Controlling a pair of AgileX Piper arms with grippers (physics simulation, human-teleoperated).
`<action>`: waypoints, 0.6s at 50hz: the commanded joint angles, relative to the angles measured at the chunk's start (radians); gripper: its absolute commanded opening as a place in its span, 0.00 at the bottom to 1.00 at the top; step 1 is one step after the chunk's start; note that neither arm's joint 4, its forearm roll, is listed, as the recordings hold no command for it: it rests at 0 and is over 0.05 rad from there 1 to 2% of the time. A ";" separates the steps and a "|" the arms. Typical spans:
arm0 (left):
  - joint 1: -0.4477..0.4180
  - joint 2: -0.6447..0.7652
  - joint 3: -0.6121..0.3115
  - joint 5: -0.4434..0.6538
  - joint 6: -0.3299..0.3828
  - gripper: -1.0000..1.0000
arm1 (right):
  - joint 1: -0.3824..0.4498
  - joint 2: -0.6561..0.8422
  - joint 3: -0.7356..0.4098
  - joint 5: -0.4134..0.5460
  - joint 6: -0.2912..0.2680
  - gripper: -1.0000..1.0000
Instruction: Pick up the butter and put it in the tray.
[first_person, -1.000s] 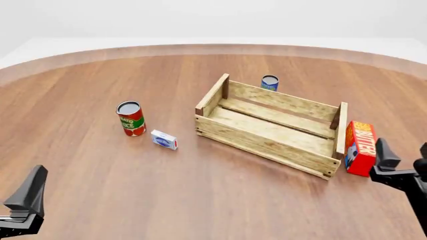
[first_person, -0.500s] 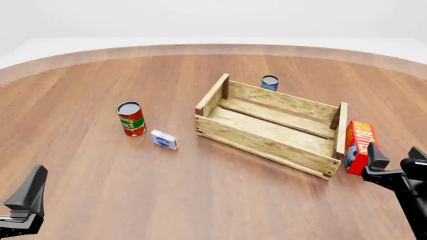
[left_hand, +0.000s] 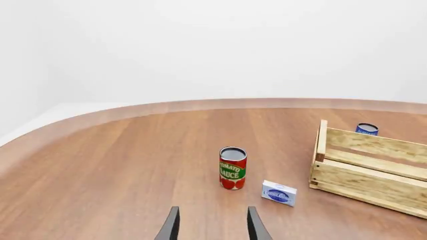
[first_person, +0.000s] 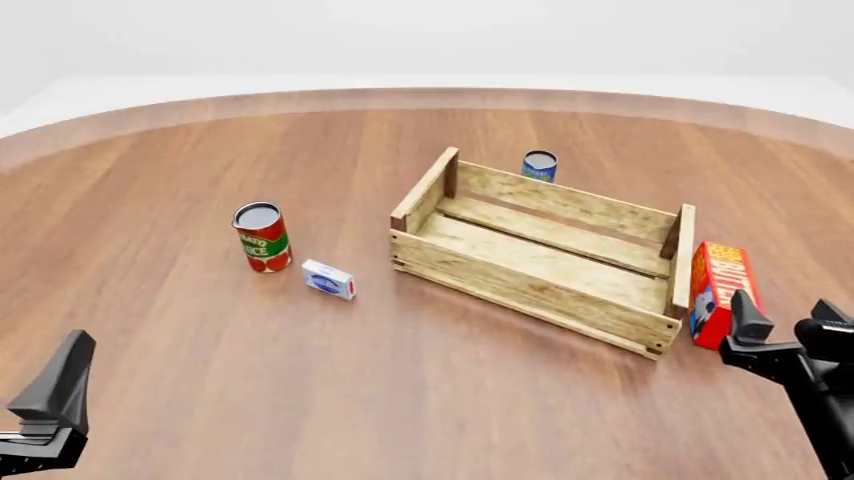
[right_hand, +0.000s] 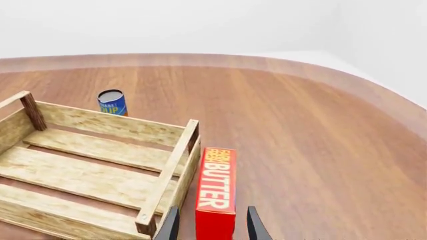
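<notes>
Beside the tray's (first_person: 541, 255) right end board, the butter (first_person: 719, 289) stands on the desk. Right gripper (first_person: 781, 335) has advanced since a second ago, fingers spread, not yet around the carton's near end; closing in seems next. Left gripper (left_hand: 212, 227) idles, fingers spread.

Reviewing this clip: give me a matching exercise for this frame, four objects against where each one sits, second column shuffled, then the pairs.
Column one:
1. red-orange butter carton
2. red tomato sauce can
3. small white-and-blue box
4. blue can

Column two:
A. beyond the light wooden slat tray's far wall
B. just right of the red can
C. outside the tray's right end board
D. farthest left on the table

Pairs: 1-C, 2-D, 3-B, 4-A
</notes>
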 joint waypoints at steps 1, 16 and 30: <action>0.000 0.000 0.000 0.000 0.000 1.00 | -0.005 0.016 0.000 -0.003 0.002 1.00; 0.000 0.000 0.000 0.000 0.000 1.00 | -0.007 0.028 -0.001 -0.003 0.001 1.00; 0.000 0.000 0.000 0.000 0.000 1.00 | -0.008 0.059 -0.020 -0.003 0.001 1.00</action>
